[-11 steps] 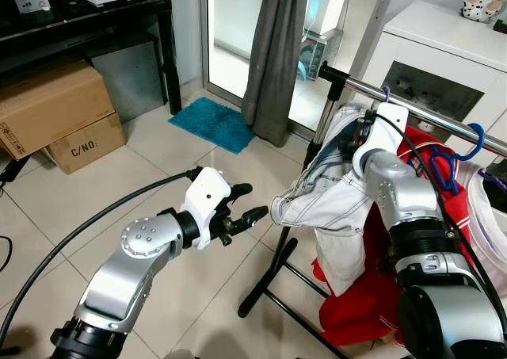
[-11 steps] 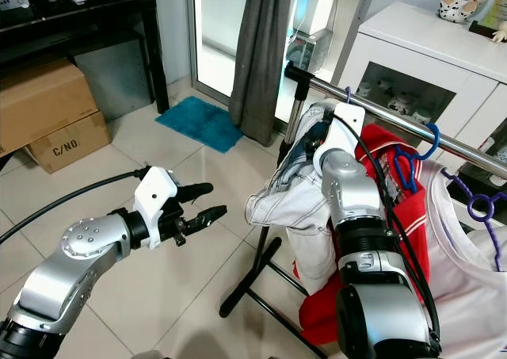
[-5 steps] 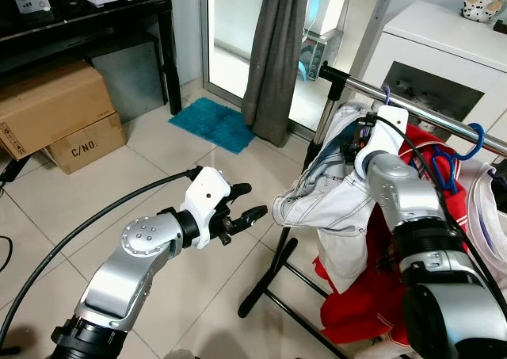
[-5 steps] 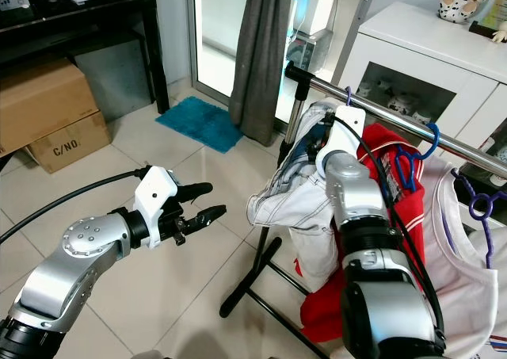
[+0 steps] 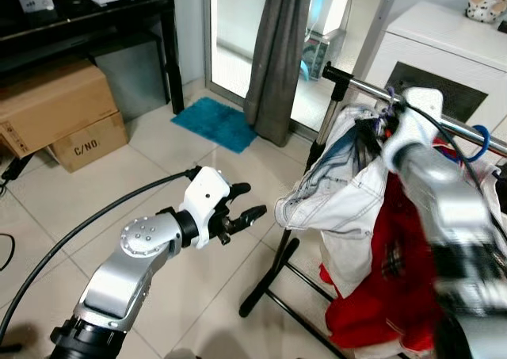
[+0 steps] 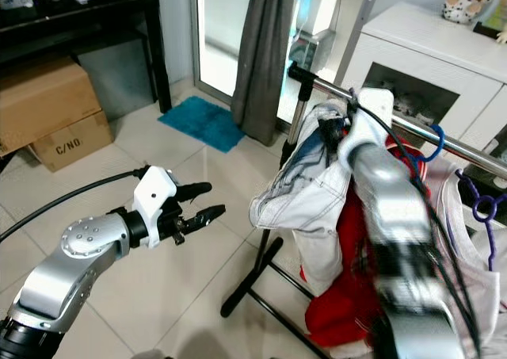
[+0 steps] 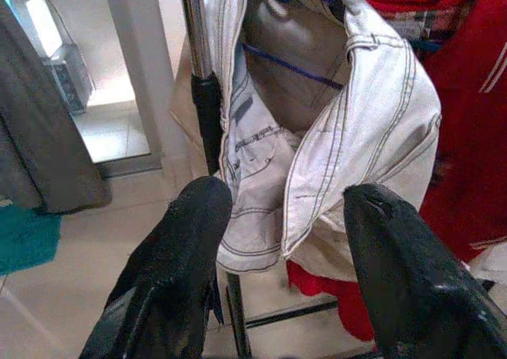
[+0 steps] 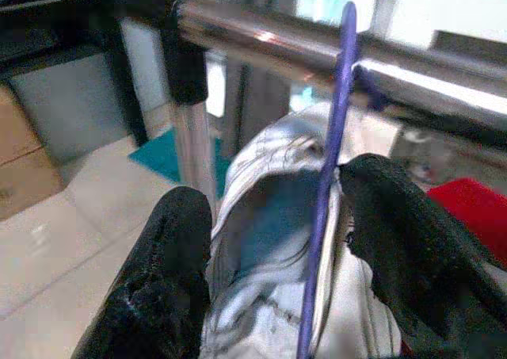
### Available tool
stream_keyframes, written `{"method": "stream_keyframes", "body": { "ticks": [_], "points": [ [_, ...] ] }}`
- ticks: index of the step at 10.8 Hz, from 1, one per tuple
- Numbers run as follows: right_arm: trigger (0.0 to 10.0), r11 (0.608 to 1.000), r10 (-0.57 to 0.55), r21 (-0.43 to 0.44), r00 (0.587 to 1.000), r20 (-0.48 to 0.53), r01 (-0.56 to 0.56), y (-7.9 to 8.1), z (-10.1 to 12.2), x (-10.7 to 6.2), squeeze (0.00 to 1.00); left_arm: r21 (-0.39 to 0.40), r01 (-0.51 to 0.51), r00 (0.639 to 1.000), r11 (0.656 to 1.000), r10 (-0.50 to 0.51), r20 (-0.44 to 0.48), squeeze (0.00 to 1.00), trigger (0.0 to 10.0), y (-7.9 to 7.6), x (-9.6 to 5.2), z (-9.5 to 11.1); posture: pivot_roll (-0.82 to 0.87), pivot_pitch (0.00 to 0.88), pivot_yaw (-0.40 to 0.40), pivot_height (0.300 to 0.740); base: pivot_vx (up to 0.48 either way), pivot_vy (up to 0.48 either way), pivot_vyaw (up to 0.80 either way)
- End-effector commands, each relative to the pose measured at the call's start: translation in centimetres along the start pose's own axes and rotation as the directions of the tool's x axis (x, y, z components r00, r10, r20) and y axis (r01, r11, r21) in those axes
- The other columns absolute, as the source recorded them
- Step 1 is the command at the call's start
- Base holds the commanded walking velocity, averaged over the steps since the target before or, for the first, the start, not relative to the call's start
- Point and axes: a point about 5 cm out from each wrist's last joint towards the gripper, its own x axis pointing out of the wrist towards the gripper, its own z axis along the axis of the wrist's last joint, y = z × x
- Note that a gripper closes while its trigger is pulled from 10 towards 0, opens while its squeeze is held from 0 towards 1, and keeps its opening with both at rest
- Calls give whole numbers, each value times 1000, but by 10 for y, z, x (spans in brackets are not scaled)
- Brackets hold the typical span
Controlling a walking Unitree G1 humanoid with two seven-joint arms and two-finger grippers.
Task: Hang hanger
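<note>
Hanger [image 8: 329, 169] is sitting up at the rail [image 8: 269, 46], its purple hook looping over the chrome bar, and the white jacket [image 5: 341, 208] on it is drooping down over the rack's near end. Going big to small: the rack is taking up the whole right side, its rail [image 5: 444, 121] running off to the right with a red garment [image 5: 388, 272] hanging behind the jacket and a blue hanger [image 5: 475, 141] further along.

Right arm is reaching up along the rail, blurred in the head views. In the wrist view the right pincer [image 8: 277, 240] is looking spread, with the purple wire passing between its fingers and just brushing one fingertip [image 8: 372, 185]. My read is it's not pinching anything now and the hook is carrying the weight itself, so the hang is looking pretty much done.

Left pincer [image 5: 242, 208] is hovering over the tiled floor [image 5: 158, 161], well apart from the jacket, fingers spread and holding nothing. Probably parked there to stay out of the way, or ready to steady the jacket's hem.

Containers: two cardboard boxes [image 5: 55, 109] are sitting under the dark bench [image 5: 87, 14] on the left, flaps closed, so no telling what's in them. Teal mat [image 5: 215, 123] is lying by the curtain [image 5: 277, 58].
</note>
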Motion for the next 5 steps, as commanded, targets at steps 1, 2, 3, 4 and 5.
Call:
{"method": "stream_keyframes", "body": {
  "ticks": [1, 2, 3, 4, 5],
  "points": [
    [10000, 998, 62, -11, 998, 2, -62, 8, 4, -5, 0, 15, 6, 1000, 1000, -6, 0, 0, 10000, -2, 2, 1, 50, 0, -84, 740, 0, 0, 0],
    [10000, 997, 71, -32, 997, -33, -72, 15, -3, -9, 0, 16, 8, 1000, 1000, -8, 0, 0, 10000, -2, 4, 0, 47, 0, -83, 740, 0, 0, 0],
    [10000, 999, -8, -37, 995, -96, 4, 17, -16, -8, 0, 20, 9, 1000, 1000, -9, 2, 0, 10000, -2, 6, 1, 47, 0, -84, 740, 0, 0, 0],
    [10000, 998, -64, -34, 991, -116, 60, 14, -19, -7, 0, 21, 9, 1000, 1000, -9, 2, 0, 10000, -3, 6, 1, 47, 0, -85, 740, 0, 0, 0],
    [10000, 996, -85, -36, 988, -131, 81, 12, -18, -10, 0, 21, 10, 1000, 1000, -10, 1, 0, 10000, -4, 6, 0, 48, 0, -90, 740, 0, 0, 0]
  ]
}}
